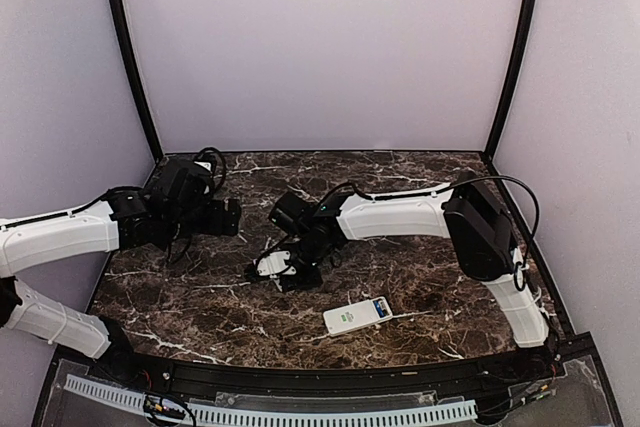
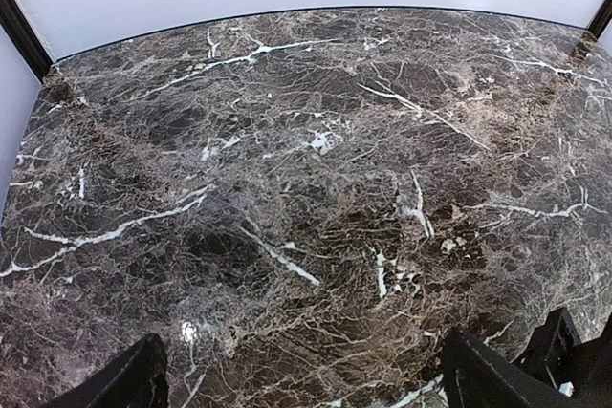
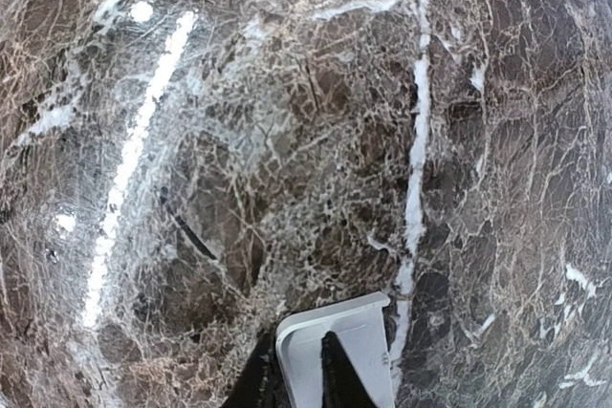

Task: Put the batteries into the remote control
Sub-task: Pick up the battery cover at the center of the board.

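The white remote control point(image 1: 352, 317) lies on the marble table, near the front and right of centre. A blue battery point(image 1: 381, 308) shows in the open slot at its right end. My right gripper point(image 1: 283, 269) is low over the table, left of the remote and apart from it. It is closing on a small loose white cover piece point(image 3: 349, 346), one finger on each side of its edge point(image 3: 298, 381). The cover also shows in the top view point(image 1: 271, 262). My left gripper point(image 1: 233, 218) hovers at the back left, open and empty point(image 2: 306, 391).
The dark marble table point(image 1: 420, 267) has a black raised rim along its front and pale walls on three sides. The right arm's forearm point(image 1: 395, 215) stretches across the middle of the table. A white cable guide point(image 1: 300, 412) runs along the near edge.
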Available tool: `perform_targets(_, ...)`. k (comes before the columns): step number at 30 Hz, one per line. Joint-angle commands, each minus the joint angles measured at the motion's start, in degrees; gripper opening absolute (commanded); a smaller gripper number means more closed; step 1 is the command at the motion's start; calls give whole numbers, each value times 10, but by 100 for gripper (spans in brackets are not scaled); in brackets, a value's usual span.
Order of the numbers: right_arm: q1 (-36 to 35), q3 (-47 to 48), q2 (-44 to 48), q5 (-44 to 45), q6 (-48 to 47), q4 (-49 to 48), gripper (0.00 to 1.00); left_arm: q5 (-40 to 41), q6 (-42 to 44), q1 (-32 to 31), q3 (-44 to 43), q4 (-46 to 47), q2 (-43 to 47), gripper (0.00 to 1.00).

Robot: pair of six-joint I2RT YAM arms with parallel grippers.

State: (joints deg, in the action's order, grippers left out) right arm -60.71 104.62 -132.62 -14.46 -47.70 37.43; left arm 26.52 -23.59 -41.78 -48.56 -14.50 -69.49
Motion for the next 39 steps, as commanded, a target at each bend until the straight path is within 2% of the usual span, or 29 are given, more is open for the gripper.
perform_targets(1,3,-13,-7,25,-8,12,11,1,9,2,0,-19,7,99)
perform_targets(11,3,-9,-23,47,-18,38,8,3,28,2,-6,-20,7,99)
perform_targets(15,-1,0,-17,46,-9,61,0,-2,37,2,-5,-18,11,99)
perform_targets(20,-4,10,18,-22,34,89,0,-23,69,1,8,11,37,99)
perform_targets(24,-4,-7,41,-41,57,97,0,-43,96,1,24,44,64,98)
perform_targets(31,12,-36,102,-125,117,99,0,-60,160,1,56,85,94,89)
perform_targets(34,21,-74,141,-152,153,85,0,-93,182,-1,69,102,111,86)
perform_targets(39,48,-150,224,-217,209,35,0,-208,270,-17,90,150,130,82)
